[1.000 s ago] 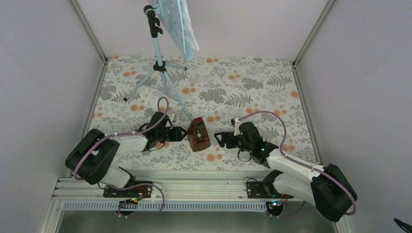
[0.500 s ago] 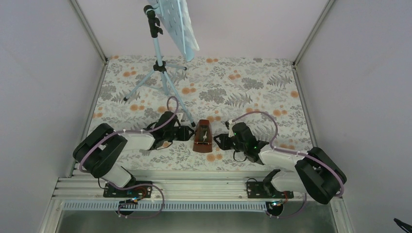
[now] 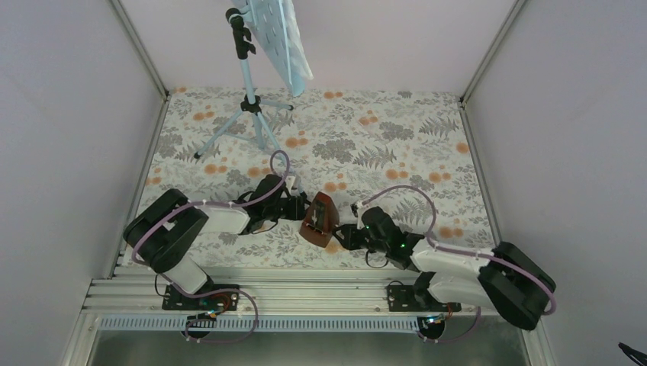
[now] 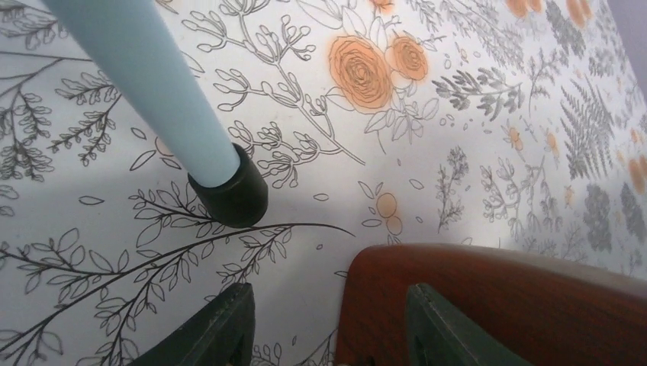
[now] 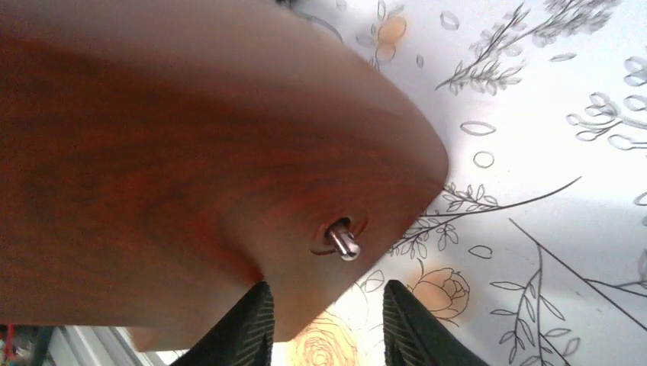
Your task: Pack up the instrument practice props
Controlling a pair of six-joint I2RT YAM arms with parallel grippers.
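Two grippers meet at the metronome [image 3: 318, 219], tilted just below centre of the overhead frame, with a foot of the music stand [image 3: 252, 107] just beside it. On its lower edge the right gripper [image 3: 345, 233] is pinched narrow. At the wood's corner the left gripper [image 3: 299, 207] sits half-spread, grip impossible to call.

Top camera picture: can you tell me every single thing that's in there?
music stand: one, light blue, far left, standing on three legs
pages: number unclear, pale, leaning on the stand's top
metronome: one, brown wood, near middle, tilted between the two grippers
tablecloth: one, white with grey leaves and orange flowers, under everything
metal rail: one, silver, near edge
left gripper: one, black, at the metronome's left
right gripper: one, black, at the metronome's right
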